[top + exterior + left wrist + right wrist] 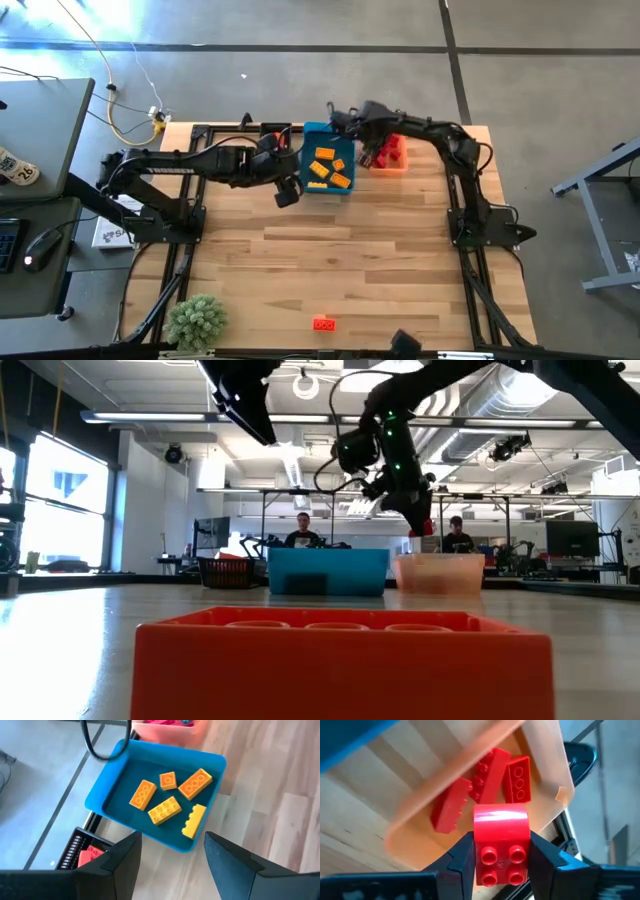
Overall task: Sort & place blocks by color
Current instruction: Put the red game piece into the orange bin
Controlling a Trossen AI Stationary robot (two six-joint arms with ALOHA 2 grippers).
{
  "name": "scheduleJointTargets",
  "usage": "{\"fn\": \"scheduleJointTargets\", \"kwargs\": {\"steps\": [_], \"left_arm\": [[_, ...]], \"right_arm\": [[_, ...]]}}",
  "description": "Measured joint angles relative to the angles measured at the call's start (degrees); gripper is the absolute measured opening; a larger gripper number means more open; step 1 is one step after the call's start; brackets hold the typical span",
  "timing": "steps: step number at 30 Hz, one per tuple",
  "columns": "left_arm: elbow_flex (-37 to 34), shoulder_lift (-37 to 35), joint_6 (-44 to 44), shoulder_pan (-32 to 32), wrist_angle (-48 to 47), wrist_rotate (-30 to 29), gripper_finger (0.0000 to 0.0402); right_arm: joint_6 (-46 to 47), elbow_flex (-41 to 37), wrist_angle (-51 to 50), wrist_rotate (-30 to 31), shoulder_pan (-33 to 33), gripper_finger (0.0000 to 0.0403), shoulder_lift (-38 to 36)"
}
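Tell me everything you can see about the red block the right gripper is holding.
The small red plastic block is glossy, with a smooth rounded top and four round studs on the face toward the wrist camera. It is clamped between the right gripper, whose two dark fingers press its opposite sides. It hangs in the air above the orange bin, which holds other red bricks, and touches neither bin nor bricks.

two bins (329, 170) side by side at far edge | blocks (331, 168) inside | one block (323, 323) near front

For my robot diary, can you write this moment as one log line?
right gripper: holds red block over orange bin | left gripper: part open, in the air just left of blue bin | one red block left on table
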Motion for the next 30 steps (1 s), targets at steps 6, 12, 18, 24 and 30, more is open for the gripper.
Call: {"fn": "scheduleJointTargets", "kwargs": {"steps": [6, 12, 18, 24, 30], "left_arm": [[0.0, 0.0, -1.7, 2.5, 0.0, 0.0, 0.0203], [0.0, 0.0, -4.6, 4.7, 0.2, 0.0, 0.0203], [0.0, 0.0, -4.6, 5.8, 3.1, 0.0, 0.0203], [0.0, 0.0, -4.6, 6.5, 5.9, 0.1, 0.0203], [0.0, 0.0, -4.6, 6.4, 6.5, 0.2, 0.0203]], "right_arm": [[-5.3, 0.0, 0.1, -6.0, -6.6, 0.0112, 0.0], [-10.2, -0.1, 2.3, -13.1, -12.0, 0.0112, 0.0], [-14.9, -0.1, 2.8, -17.0, -15.6, 0.0129, 0.0], [-18.2, -0.1, 3.7, -21.4, -18.0, 0.0136, 0.0], [-18.2, -0.1, 5.0, -21.0, -18.6, 0.0156, 0.0]]}}
